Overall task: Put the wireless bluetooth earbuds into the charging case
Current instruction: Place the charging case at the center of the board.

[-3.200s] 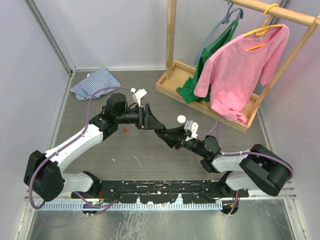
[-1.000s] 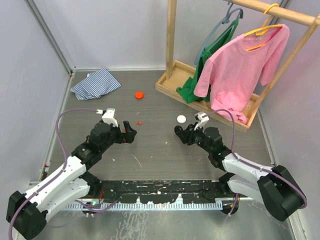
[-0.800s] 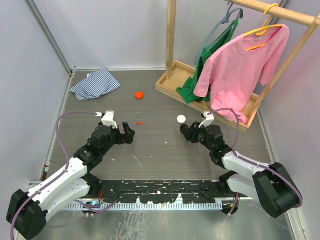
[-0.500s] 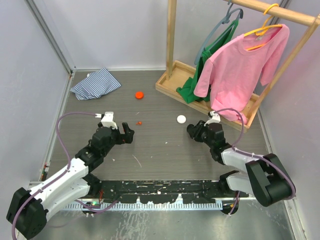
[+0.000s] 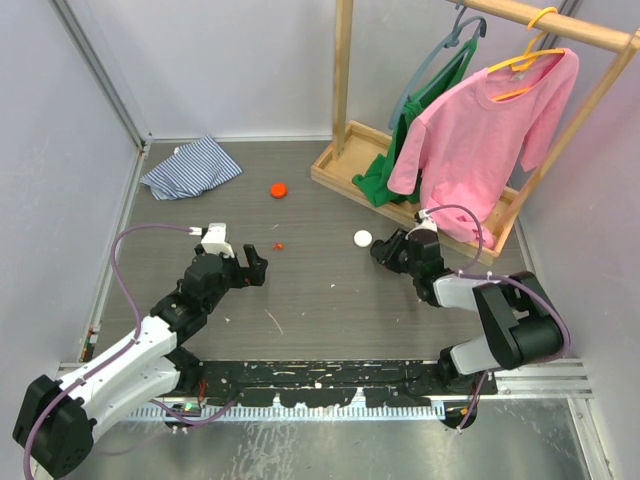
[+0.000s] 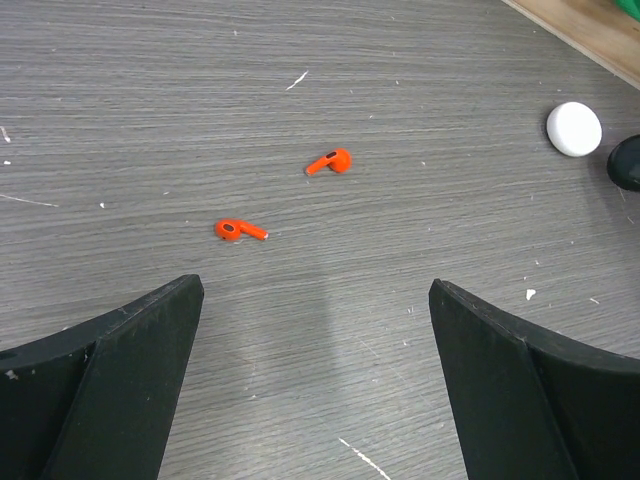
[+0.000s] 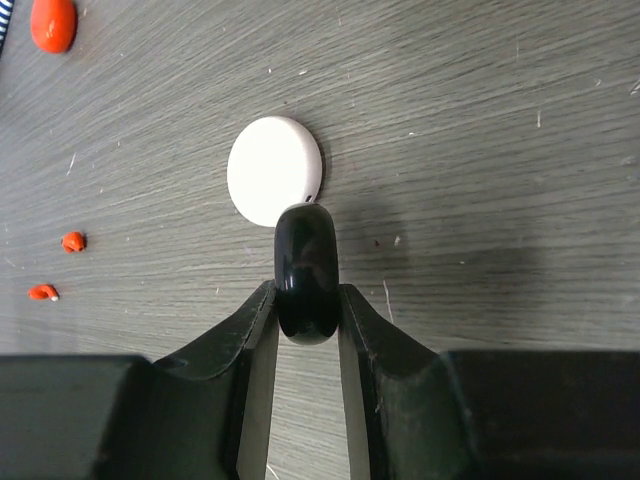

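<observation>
Two red-orange earbuds (image 6: 331,161) (image 6: 238,230) lie loose on the grey table, ahead of my left gripper (image 6: 315,288), which hovers open and empty just short of them (image 5: 253,268). One earbud (image 5: 278,245) shows as a small dot in the top view. My right gripper (image 7: 305,295) is shut on a glossy black round case (image 7: 305,262), held on edge. It sits just to the right of a white round puck (image 7: 275,168) that lies flat on the table (image 5: 362,238). I cannot tell whether the black case touches the white puck.
An orange round puck (image 5: 279,189) lies farther back on the table. A striped cloth (image 5: 190,167) is crumpled at the back left. A wooden clothes rack (image 5: 420,205) with a pink shirt (image 5: 480,130) and a green garment (image 5: 385,175) stands at the back right, close to my right arm.
Both arms have drawn back from meeting at mid-table. In the last second my right gripper carried the black case to the right, beside the white puck. My left gripper barely moved.
</observation>
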